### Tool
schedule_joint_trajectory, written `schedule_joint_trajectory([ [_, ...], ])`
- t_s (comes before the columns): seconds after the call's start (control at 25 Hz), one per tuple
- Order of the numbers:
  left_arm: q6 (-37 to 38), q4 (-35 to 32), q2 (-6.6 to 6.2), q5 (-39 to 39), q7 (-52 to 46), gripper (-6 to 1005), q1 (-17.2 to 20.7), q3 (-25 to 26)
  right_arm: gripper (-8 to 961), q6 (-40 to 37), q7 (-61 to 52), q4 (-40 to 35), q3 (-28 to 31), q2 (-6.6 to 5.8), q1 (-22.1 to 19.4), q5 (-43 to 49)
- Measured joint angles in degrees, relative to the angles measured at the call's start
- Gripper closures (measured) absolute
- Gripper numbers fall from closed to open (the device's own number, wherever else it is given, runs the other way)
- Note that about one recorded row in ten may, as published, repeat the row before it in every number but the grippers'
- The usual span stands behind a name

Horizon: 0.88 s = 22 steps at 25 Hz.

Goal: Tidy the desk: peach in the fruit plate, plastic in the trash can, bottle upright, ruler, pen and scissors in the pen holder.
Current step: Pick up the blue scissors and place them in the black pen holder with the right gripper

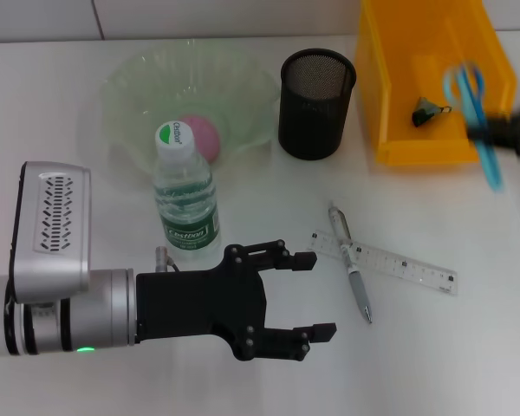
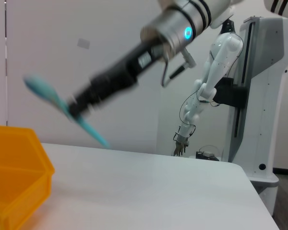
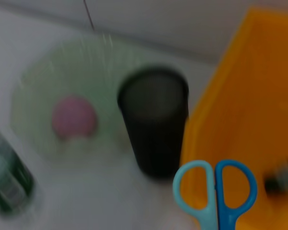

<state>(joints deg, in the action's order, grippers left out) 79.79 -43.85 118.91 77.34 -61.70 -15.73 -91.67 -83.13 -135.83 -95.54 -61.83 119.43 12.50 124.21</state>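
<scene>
My right gripper (image 1: 496,130) is shut on the blue scissors (image 1: 473,108) in the air at the front right corner of the orange trash can (image 1: 390,95). The scissors' handles (image 3: 216,189) show in the right wrist view, near the black mesh pen holder (image 1: 316,102). A small dark piece of plastic (image 1: 428,112) lies in the trash can. The pink peach (image 1: 201,137) rests in the green fruit plate (image 1: 139,82). The bottle (image 1: 186,195) stands upright in front of the plate. The pen (image 1: 352,276) lies across the ruler (image 1: 388,263) on the table. My left gripper (image 1: 316,296) is open, low and left of them.
The pen holder (image 3: 153,120) stands between the fruit plate (image 3: 43,81) and the trash can (image 3: 252,96). From the left wrist view, the right arm (image 2: 134,62) reaches over the trash can (image 2: 19,177). A white wall runs behind the table.
</scene>
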Motion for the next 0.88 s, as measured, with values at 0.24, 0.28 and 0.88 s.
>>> schedule_joint_trajectory([
  [0.24,0.02,0.0,-0.01,-0.02,0.0,186,-0.04,0.25,713,6.65,35.86,27.61,6.96,-0.31,3.04,-42.05],
  [0.28,0.03,0.0,0.0,-0.05,0.0,186,-0.02,0.32,712,6.6,40.73,33.13,7.81,-0.34,4.87,-46.04],
  [0.88,0.01,0.78,0.09,-0.09,-0.02,186,-0.08,0.05,692,18.32,73.25,72.05,8.52,-0.21,27.31,-49.79],
])
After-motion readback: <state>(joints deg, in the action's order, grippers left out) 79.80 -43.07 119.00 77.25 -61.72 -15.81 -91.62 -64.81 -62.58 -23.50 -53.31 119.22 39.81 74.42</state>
